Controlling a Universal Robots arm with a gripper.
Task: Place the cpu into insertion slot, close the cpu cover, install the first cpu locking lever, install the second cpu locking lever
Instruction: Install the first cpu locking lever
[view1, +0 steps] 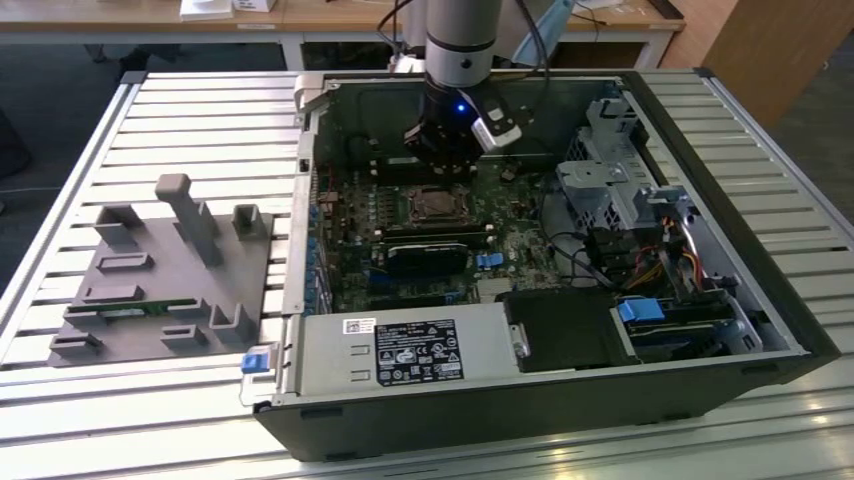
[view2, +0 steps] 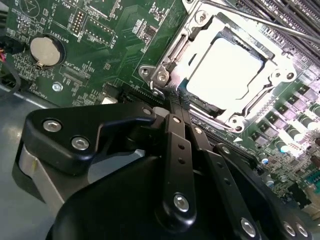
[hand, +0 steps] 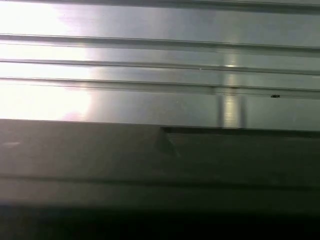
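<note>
Slatted aluminium table (view1: 80, 180) bearing two items. At centre, extending toward three o'clock in the exterior view, an open computer case (view1: 561, 400) lies on its side, interior facing up. At nine o'clock, close beside the case, rests a grey fixture block (view1: 167, 290) with upright posts and recessed pockets.

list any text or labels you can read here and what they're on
None can be read.
White label on the power supply: print too small.
White silkscreen on the motherboard in the second wrist view: too blurred.
The cpu top: washed out by glare.
</note>
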